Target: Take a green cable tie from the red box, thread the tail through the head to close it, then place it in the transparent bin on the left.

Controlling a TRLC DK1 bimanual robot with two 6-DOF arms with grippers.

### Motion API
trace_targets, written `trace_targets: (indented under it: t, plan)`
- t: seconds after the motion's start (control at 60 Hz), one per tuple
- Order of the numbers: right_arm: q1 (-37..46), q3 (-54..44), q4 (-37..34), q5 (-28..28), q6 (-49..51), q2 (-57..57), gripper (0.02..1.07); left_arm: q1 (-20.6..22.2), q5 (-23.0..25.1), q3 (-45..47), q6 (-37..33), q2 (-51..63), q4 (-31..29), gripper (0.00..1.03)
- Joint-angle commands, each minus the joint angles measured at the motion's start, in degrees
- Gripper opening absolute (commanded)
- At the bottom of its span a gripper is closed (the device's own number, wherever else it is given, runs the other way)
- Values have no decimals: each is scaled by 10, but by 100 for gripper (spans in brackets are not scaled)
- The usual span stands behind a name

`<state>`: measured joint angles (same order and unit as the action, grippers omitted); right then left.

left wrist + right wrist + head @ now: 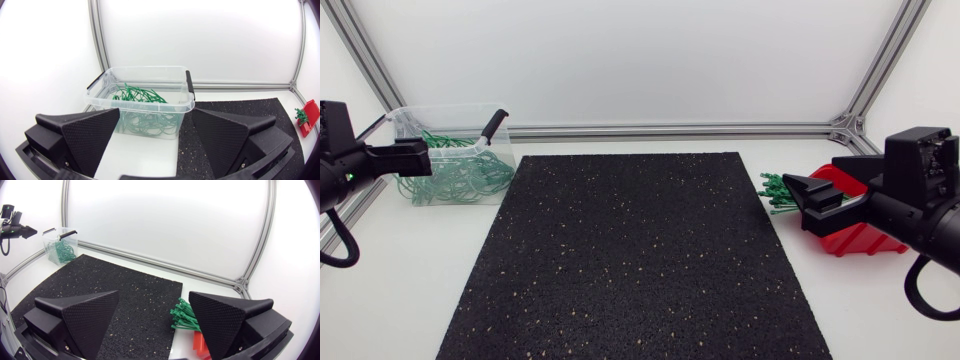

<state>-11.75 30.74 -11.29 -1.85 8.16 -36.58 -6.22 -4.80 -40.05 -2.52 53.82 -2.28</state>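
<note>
1. Left gripper (417, 158): held at the table's left edge, just beside the transparent bin (450, 108). The fingers stand apart with nothing between them.
2. Transparent bin: it sits at the far left corner, off the mat, and holds a loose heap of closed green loops (460, 176). A black latch (496, 124) stands on its right end wall. The top is open, so nothing blocks a drop from above.
3. Black mat (630, 260): it covers the middle of the table between the two arms and carries no tie.
4. Green cable ties (776, 193): a tight bundle of straight ties juts from the open front of the red box (865, 240), just off the mat's right edge.
5. Right gripper (798, 198): it hovers above the box mouth, close behind the bundle. The fingers are spread wide and empty.
6. Step in hand, as judged: the first one, taking a tie. No tie is held and none is threaded.
7. Next move requires: lowering the right fingers onto the tie ends and closing on one tie only.
8. Hazard: the ties lie packed together, so several may lift at once.
</note>
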Motion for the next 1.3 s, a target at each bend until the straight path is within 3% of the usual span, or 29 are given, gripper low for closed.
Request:
trace_targets:
  t: [0.0, 0.467, 1.283]
  plan:
    - [5, -29, 9, 11, 18, 26, 103, 7, 3, 38, 15, -46, 8, 100]
    - [55, -137, 47, 18, 1, 161, 103, 37, 3, 195, 24, -256, 6, 100]
    - [117, -307, 113, 18, -82, 366, 103, 58, 40, 366, 25, -490, 20, 100]
